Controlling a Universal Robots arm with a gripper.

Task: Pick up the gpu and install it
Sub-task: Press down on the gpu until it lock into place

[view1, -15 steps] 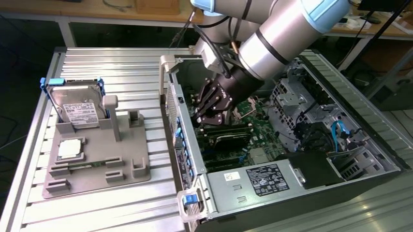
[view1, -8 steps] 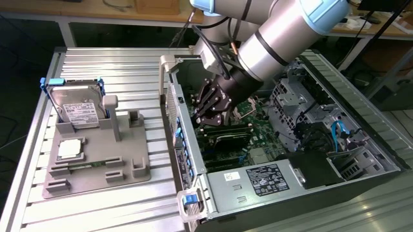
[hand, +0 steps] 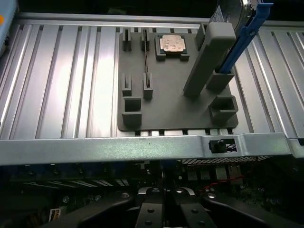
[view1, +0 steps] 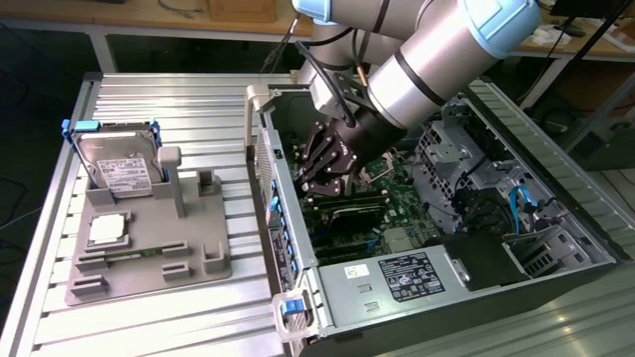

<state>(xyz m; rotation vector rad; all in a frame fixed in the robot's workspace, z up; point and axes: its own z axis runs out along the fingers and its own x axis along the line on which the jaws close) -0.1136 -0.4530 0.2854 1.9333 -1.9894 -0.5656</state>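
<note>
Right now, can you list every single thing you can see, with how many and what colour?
Table: one, silver ribbed metal, under everything.
Holder plate: one, grey, on the table, exterior view's left.
Hard drive: one, silver with blue handles, upright in the holder plate.
CPU chip: one, silver, flat on the holder plate.
Computer case: one, dark, open, exterior view's right.
Motherboard: one, green, inside the case.
Robot arm: one, silver and light blue, reaching into the case.
End effector: one, black, shut, over the motherboard.
</note>
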